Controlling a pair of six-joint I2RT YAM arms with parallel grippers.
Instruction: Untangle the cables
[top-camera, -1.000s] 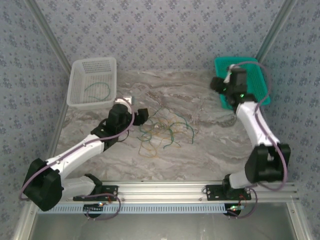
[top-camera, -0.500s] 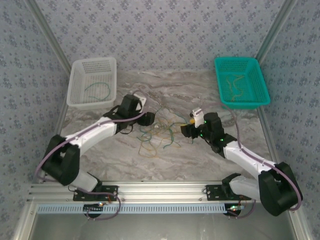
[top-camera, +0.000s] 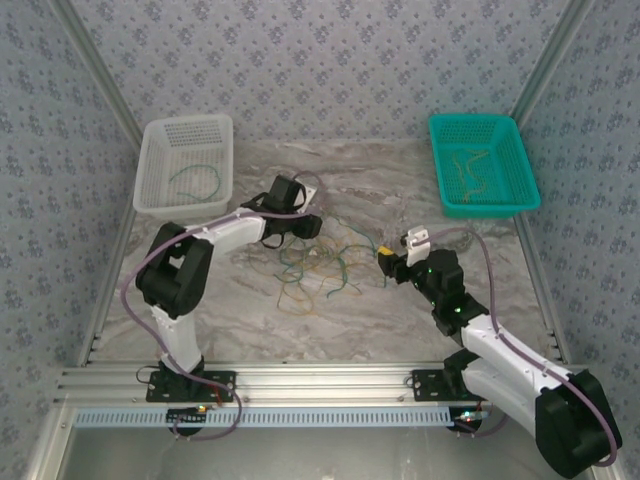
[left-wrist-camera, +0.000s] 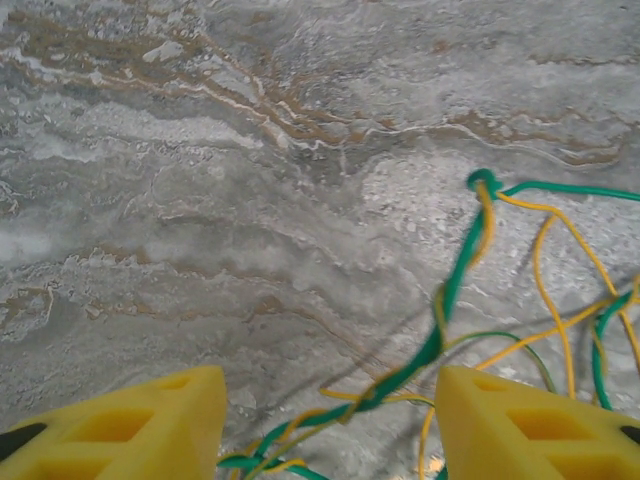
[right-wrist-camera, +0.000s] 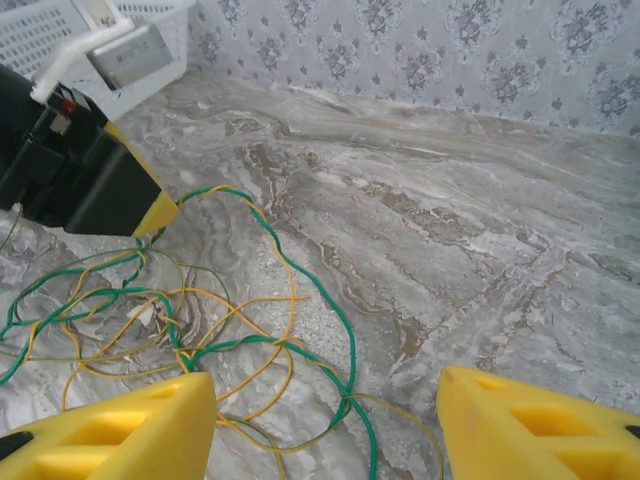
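Observation:
The cables (top-camera: 320, 265) lie in a loose green and yellow tangle at the table's middle. My left gripper (top-camera: 303, 224) hovers low over the tangle's upper left edge. In the left wrist view a twisted green-and-yellow strand (left-wrist-camera: 405, 375) runs between the yellow fingertips (left-wrist-camera: 135, 425), which stand apart from it; the left gripper (left-wrist-camera: 330, 435) is open. My right gripper (top-camera: 390, 260) sits at the tangle's right edge. In the right wrist view the right gripper (right-wrist-camera: 325, 430) is open above green and yellow loops (right-wrist-camera: 345, 400). The left gripper's black head (right-wrist-camera: 75, 170) shows there at top left.
A white basket (top-camera: 150, 170) at the back left holds a green cable (top-camera: 195, 180). A teal basket (top-camera: 520, 165) at the back right holds yellow cables (top-camera: 470, 175). Patterned walls enclose the marble table (top-camera: 220, 300) on three sides.
The right arm swung from the teal basket down to the tangle's right edge. The left gripper moved right and lower along the tangle, and its jaws narrowed.

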